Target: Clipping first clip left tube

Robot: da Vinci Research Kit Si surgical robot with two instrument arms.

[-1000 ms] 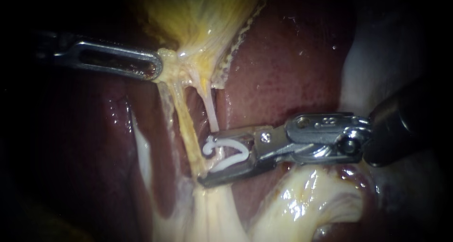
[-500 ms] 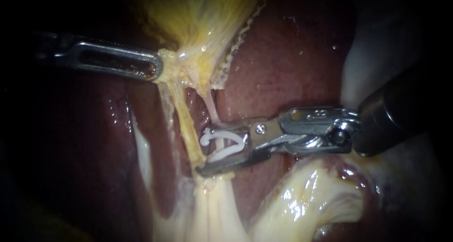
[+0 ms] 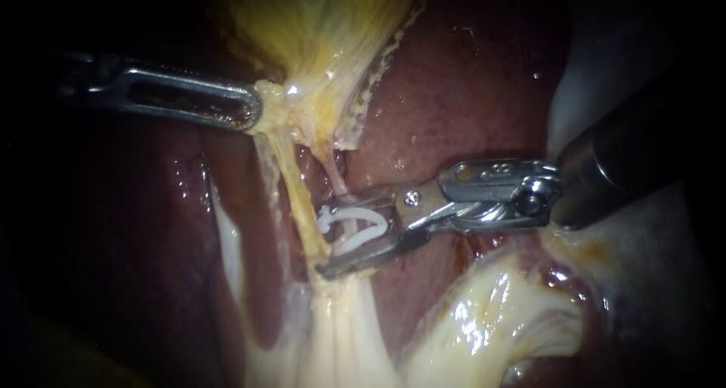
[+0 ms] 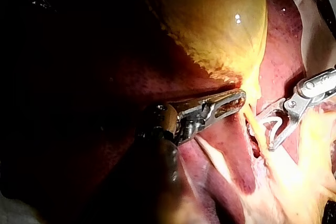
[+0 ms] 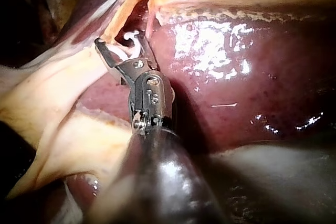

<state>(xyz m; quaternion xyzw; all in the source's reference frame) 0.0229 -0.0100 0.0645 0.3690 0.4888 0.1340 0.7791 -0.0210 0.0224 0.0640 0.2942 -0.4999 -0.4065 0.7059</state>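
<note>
Clip [image 3: 354, 229] (white) held in half-open right end effector [image 3: 327, 238] beside tube [image 3: 296, 187], left end effector [image 3: 254, 108] gripping gallbladder [image 3: 325, 25]

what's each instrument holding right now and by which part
The left instrument grips the gallbladder at its narrow lower end. The right instrument holds the white clip by its two legs, and the clip is open.
</note>
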